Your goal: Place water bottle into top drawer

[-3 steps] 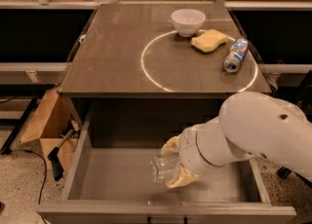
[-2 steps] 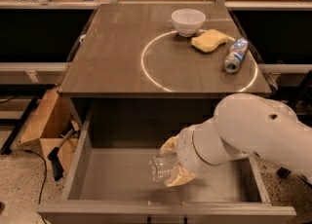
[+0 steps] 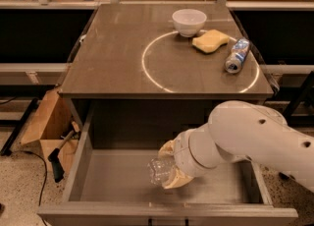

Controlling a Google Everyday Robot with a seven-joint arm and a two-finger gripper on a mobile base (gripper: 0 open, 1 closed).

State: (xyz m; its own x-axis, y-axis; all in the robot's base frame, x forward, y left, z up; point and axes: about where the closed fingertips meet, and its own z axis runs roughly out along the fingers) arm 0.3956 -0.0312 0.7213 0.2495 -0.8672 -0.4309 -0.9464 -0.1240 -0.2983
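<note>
The top drawer point(image 3: 113, 178) is pulled out below the table's front edge, grey and deep. My gripper point(image 3: 170, 166) reaches into it from the right on a thick white arm. Its tan fingers point(image 3: 172, 180) are shut on the clear ribbed water bottle point(image 3: 158, 170), which pokes out leftward, low inside the drawer near the front middle. Much of the bottle is hidden by the gripper. I cannot tell whether the bottle touches the drawer floor.
On the table top point(image 3: 113, 58) stand a white bowl point(image 3: 189, 21), a yellow sponge point(image 3: 210, 40) and a blue-and-white can point(image 3: 237, 54) lying on its side, by a white circle mark. A cardboard box point(image 3: 44, 127) and a black tool point(image 3: 56, 163) sit on the floor left of the drawer.
The arm has shifted slightly left inside the drawer with the bottle still held. Nothing on the table top has moved.
</note>
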